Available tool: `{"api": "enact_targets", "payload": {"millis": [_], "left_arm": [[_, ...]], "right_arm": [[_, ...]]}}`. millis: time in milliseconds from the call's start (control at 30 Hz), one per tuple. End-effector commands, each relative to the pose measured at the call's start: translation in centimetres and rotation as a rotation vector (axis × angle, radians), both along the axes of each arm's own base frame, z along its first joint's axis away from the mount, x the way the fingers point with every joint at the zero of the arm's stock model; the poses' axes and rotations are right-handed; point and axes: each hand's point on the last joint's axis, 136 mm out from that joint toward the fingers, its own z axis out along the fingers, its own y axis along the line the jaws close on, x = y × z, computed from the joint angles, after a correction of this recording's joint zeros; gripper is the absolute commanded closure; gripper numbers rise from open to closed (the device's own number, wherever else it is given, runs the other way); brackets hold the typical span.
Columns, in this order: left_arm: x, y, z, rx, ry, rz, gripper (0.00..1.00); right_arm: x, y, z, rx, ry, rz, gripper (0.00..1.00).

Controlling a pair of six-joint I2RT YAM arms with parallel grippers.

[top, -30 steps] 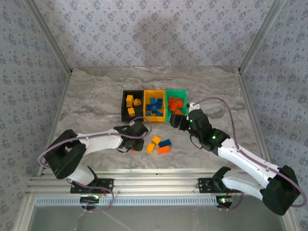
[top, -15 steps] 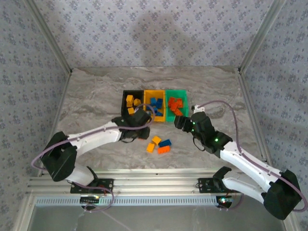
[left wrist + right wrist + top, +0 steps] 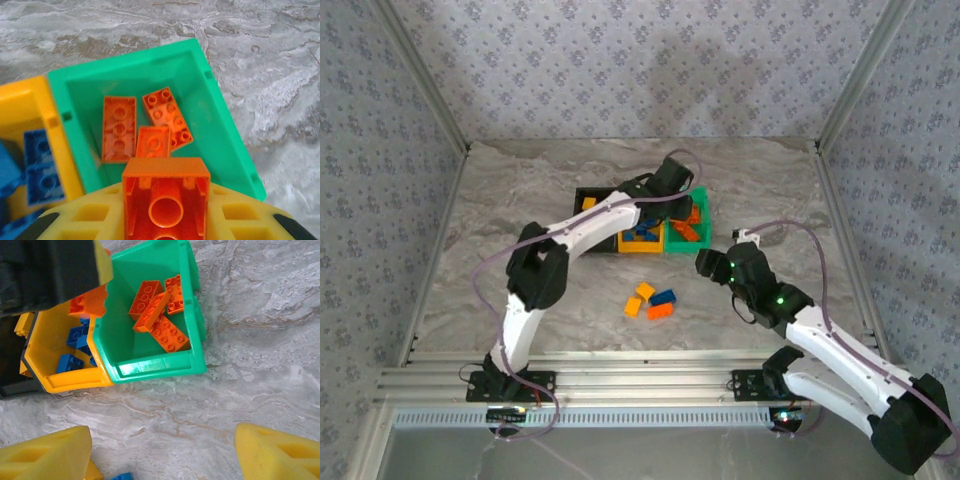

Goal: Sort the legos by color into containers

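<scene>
Left bin (image 3: 600, 243), middle bin (image 3: 70, 382) and right bin (image 3: 155, 371) stood touching in a row, legos (image 3: 170, 337) inside each. Loose legos (image 3: 663, 298) lay on the table (image 3: 520, 200) before them. The left gripper (image 3: 166, 220) kept its held lego (image 3: 166, 195) above the right bin.

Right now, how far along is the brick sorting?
Mostly done: red-orange bricks lie in the green bin, blue ones in the yellow-orange bin. In hand: the left pincer holds a red-orange brick above the green bin. Left: four loose bricks on the table, two yellow-orange, one blue, one red-orange; the right pincer hangs open near them.
</scene>
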Motion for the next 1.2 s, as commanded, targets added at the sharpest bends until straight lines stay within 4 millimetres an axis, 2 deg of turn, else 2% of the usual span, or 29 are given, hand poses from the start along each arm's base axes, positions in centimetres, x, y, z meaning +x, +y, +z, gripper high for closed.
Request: {"api": "enact_targets", "payload": {"millis": [0, 100, 200, 367, 467, 533, 633, 700, 733, 900, 1067, 1167], "left_arm": [[0.6, -0.7, 0.0, 0.028, 0.023, -0.018, 0.69], [1.2, -1.6, -0.1, 0.016, 0.031, -0.016, 0.55], [1.1, -2.1, 0.9, -0.018, 0.027, -0.017, 0.4], [-0.2, -2.3, 4.5, -0.079, -0.011, -0.039, 0.28], [-1.8, -1.9, 7.6, -0.143, -0.052, -0.055, 0.21], [-3.4, -0.9, 8.5, -0.167, -0.07, -0.062, 0.18], [-6.0, 1.4, 9.4, -0.209, -0.089, -0.054, 0.14], [-7.9, 3.4, 8.9, -0.216, -0.083, -0.042, 0.01], [-8.8, 4.4, 8.6, -0.216, -0.081, -0.034, 0.0], [-13.3, 10.7, 4.6, -0.199, -0.047, 0.052, 0.0], [-17.2, 17.4, 0.7, -0.134, -0.009, 0.158, 0.0], [-19.0, 20.7, -0.5, -0.114, -0.002, 0.217, 0.0]], "right_arm": [[-0.5, -0.9, -0.8, -0.008, 0.026, -0.029, 0.23], [-0.5, -0.9, -0.9, -0.004, 0.029, -0.022, 0.22], [-0.5, -0.8, -0.8, -0.001, 0.029, -0.014, 0.21], [-0.5, -0.6, -0.8, 0.007, 0.029, -0.007, 0.2], [-0.4, -0.1, -0.9, 0.017, 0.038, 0.014, 0.19], [-0.5, 0.4, -1.2, 0.025, 0.049, 0.036, 0.19], [-0.7, 1.4, -1.9, 0.034, 0.079, 0.078, 0.19], [-0.9, 2.2, -2.5, 0.03, 0.102, 0.112, 0.19], [-1.1, 2.6, -2.8, 0.028, 0.113, 0.127, 0.18], [-2.3, 6.0, -4.8, -0.021, 0.165, 0.247, 0.18], [-3.6, 10.0, -5.7, -0.164, 0.17, 0.407, 0.18], [-3.8, 11.5, -6.4, -0.246, 0.176, 0.449, 0.18]]}}
